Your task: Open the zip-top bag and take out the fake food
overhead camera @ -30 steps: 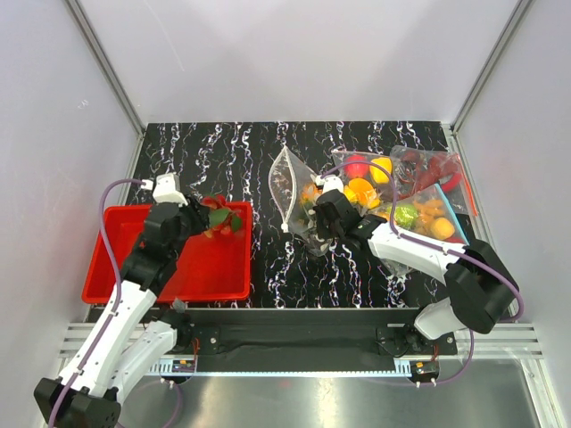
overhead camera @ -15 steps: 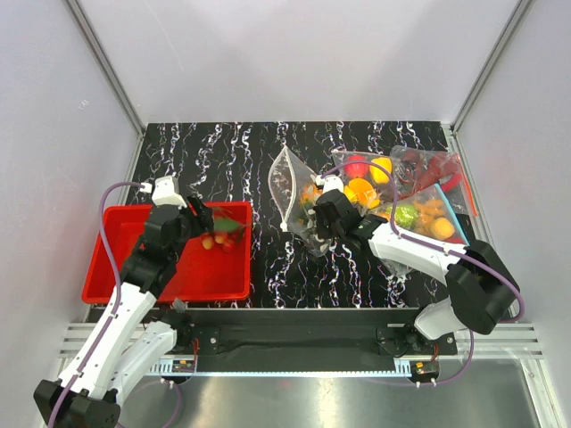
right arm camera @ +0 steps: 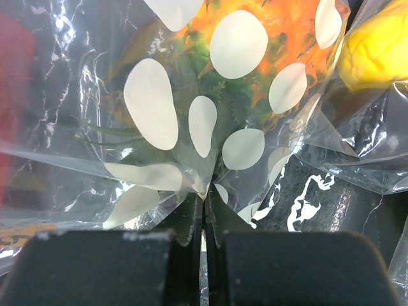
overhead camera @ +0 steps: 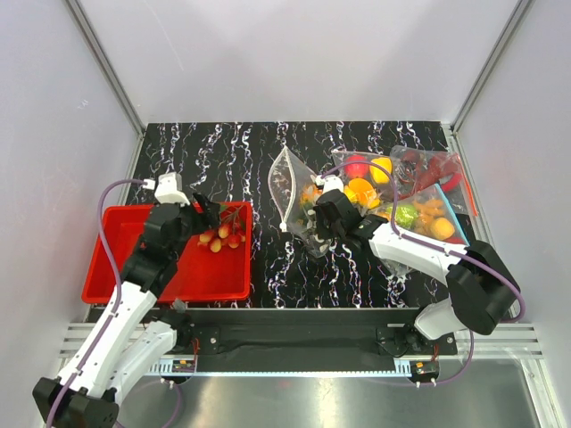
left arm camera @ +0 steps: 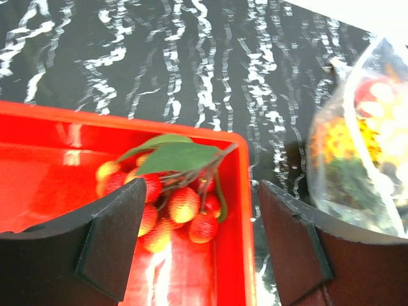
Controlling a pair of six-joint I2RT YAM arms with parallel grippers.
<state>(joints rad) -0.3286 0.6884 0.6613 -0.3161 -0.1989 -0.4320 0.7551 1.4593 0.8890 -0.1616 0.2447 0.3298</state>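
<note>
— Red tray [overhead camera: 116,267], left of frame: where did the cherries [overhead camera: 222,238] lie?
— In its upper right corner, below my left gripper [overhead camera: 201,214], whose fingers [left arm camera: 115,236] stood wide apart.
— And the zip-top bag [overhead camera: 287,192]?
— Centre frame on the table [overhead camera: 214,160], its dotted plastic pinched tight in my right gripper [right arm camera: 204,213], orange fruit [right arm camera: 290,32] inside.

White arm links [overhead camera: 410,252], black joints; purple cables [overhead camera: 103,218]; black gripper pads [left arm camera: 115,236].

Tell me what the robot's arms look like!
Both the left arm and right arm are white tubes with chunky black joints. A purple cable loops along each one. The left end effector and right end effector have flat, black, blocky fingers.
</note>
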